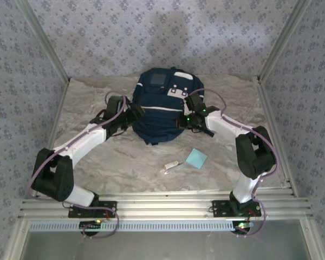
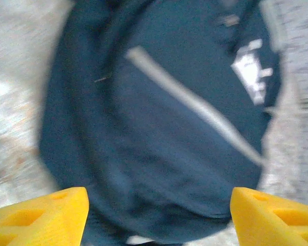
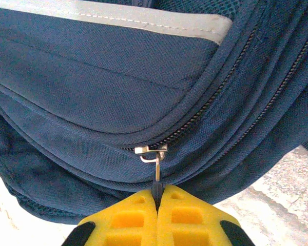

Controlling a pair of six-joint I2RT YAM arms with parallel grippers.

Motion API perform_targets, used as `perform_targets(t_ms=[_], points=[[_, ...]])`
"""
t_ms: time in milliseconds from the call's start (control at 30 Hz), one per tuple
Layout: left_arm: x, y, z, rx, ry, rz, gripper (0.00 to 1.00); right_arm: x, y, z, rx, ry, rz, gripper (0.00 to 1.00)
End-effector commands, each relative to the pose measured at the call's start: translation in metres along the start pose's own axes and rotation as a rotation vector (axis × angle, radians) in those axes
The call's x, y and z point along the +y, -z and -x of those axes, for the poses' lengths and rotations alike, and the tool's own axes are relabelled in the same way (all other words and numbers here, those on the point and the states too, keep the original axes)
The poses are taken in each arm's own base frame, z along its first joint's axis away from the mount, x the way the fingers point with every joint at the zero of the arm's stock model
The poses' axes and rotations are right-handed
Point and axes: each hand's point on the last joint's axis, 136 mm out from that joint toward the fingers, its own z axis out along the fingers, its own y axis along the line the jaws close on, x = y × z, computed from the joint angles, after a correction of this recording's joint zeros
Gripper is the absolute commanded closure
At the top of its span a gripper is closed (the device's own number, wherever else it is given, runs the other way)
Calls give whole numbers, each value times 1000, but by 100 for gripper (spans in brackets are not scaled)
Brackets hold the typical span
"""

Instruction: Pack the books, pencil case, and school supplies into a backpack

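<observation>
Left arm (image 1: 84,140): rising from its base at the near edge to a bent elbow out at the left, with the white forearm reaching forward and inward. Left hand (image 1: 133,114) is pointing toward the centre. In the left wrist view its yellow fingers (image 2: 41,218) are standing wide apart at the two lower corners.

Right arm (image 1: 227,127): mirroring this, with the elbow out at the right and the forearm angling inward. Right hand (image 1: 185,120) is facing the left hand. In the right wrist view its fingers are pressing together, pinching a zipper pull (image 3: 156,169) at the tips.
</observation>
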Motion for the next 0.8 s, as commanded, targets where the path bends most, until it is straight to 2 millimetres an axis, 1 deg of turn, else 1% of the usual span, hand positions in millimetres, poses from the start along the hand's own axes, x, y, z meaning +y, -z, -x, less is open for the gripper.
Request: perform_targets(t_ms=[0, 100, 200, 333, 433, 467, 500, 533, 567, 600, 667, 767], points=[[42, -21, -28, 73, 7, 101, 31, 7, 13, 3, -16, 37, 15, 100], [49, -37, -42, 118, 50, 96, 32, 8, 13, 2, -12, 41, 13, 100], [49, -49, -48, 117, 82, 71, 33, 12, 14, 0, -12, 52, 12, 100], [43, -68, -56, 140, 185, -8, 34, 19, 12, -3, 0, 78, 12, 100], [34, -75, -60, 132, 228, -73, 38, 21, 10, -8, 11, 87, 8, 100], [32, -77, -61, 132, 226, -77, 42, 22, 10, -8, 11, 85, 17, 100], [29, -79, -63, 135, 220, -80, 57, 25, 9, -9, 14, 82, 29, 100], [27, -81, -66, 146, 217, -79, 77, 28, 9, -10, 18, 78, 46, 100], [23, -83, -70, 157, 214, -84, 91, 32, 8, -10, 20, 73, 64, 100], [18, -85, -74, 172, 209, -94, 100, 38, 8, -10, 20, 66, 85, 100], [8, -86, -84, 196, 203, -115, 100, 53, 8, -12, 30, 66, 132, 100], [-14, -84, -98, 221, 187, -161, 100, 72, 6, -18, 56, 75, 175, 100]])
